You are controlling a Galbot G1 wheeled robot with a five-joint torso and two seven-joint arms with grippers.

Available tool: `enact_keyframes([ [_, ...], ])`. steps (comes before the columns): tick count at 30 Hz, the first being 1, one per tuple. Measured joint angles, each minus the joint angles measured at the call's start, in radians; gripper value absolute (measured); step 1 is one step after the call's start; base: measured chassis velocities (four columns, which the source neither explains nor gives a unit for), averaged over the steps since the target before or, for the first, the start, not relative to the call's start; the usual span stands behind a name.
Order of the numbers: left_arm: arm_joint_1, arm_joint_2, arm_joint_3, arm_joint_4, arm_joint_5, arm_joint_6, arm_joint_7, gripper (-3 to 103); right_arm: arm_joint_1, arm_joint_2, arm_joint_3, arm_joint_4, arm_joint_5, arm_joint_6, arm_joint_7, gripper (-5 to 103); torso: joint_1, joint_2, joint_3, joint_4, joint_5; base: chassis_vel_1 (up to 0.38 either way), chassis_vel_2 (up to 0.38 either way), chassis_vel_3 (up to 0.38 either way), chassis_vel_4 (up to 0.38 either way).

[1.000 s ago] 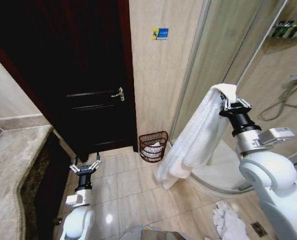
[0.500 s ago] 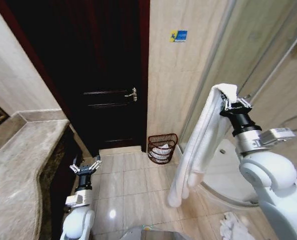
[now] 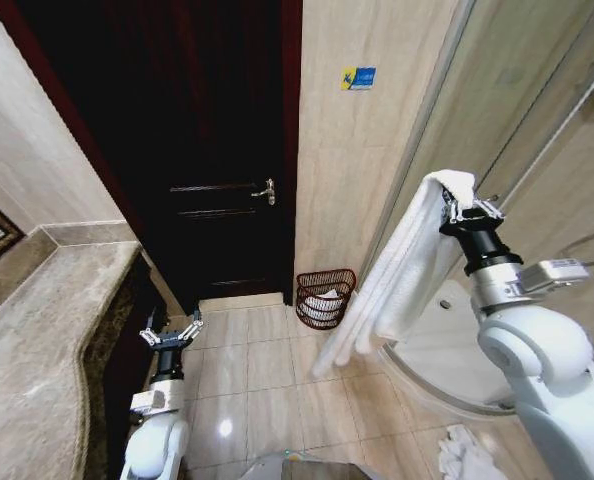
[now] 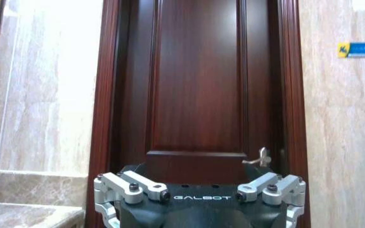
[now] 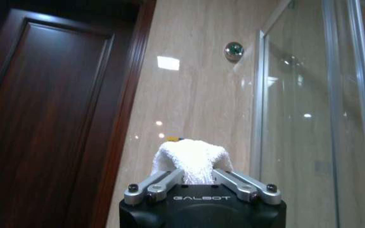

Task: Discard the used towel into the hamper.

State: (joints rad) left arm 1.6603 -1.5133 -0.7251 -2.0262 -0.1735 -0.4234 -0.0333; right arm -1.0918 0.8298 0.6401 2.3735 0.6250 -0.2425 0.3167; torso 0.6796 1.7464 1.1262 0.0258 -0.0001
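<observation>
A long white towel (image 3: 402,270) hangs from my right gripper (image 3: 455,203), which is shut on its folded top edge, high up at the right. From the right wrist, the towel (image 5: 191,161) bunches between the fingers of the right gripper (image 5: 192,176). The hamper (image 3: 325,297), a small dark reddish-brown wire basket with white cloth inside, stands on the floor against the wall by the door, beyond and slightly left of the towel's lower end. My left gripper (image 3: 171,329) is open, low at the left beside the counter; from its own wrist the left gripper (image 4: 200,199) faces the door.
A dark wooden door (image 3: 217,150) with a metal handle (image 3: 266,190) fills the back. A marble counter (image 3: 47,340) runs along the left. A glass shower enclosure (image 3: 497,110) stands at the right. White cloth (image 3: 465,450) lies on the tiled floor near my base.
The head camera has shifted slightly, so the door and hamper sit a little differently. The towel's lower end has swung up and left, toward the hamper.
</observation>
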Motion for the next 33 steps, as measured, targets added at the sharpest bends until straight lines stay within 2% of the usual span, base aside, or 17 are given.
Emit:
enact_keyframes([
  [6, 0.009, -0.01, -0.008, -0.001, 0.006, -0.038, 0.015, 100, 0.115, 0.055, -0.04, -0.076, 0.023, -0.027, -0.027, 4, 0.003, 0.006, 0.003, 0.0002, 0.0002, 0.0, 0.0, 0.0, 0.0],
  [16, 0.027, -0.039, -0.031, -0.015, 0.001, -0.05, 0.001, 100, 0.235, 0.126, -0.079, -0.14, 0.039, -0.062, -0.1, 4, 0.001, 0.001, 0.001, 0.0003, -0.0001, 0.0, 0.0, 0.0, 0.0],
  [24, 0.025, -0.016, -0.022, -0.002, 0.008, -0.044, -0.045, 100, 0.174, 0.101, -0.023, -0.108, 0.069, -0.044, -0.1, 4, -0.001, -0.002, -0.001, -0.0002, 0.0003, -0.004, 0.004, 0.008, -0.006],
  [33, 0.048, -0.036, -0.018, -0.078, 0.012, 0.002, -0.058, 100, 0.113, 0.048, 0.008, 0.023, 0.144, -0.074, -0.029, 4, -0.002, -0.005, -0.003, 0.0002, 0.0002, -0.05, 0.055, 0.064, -0.048],
])
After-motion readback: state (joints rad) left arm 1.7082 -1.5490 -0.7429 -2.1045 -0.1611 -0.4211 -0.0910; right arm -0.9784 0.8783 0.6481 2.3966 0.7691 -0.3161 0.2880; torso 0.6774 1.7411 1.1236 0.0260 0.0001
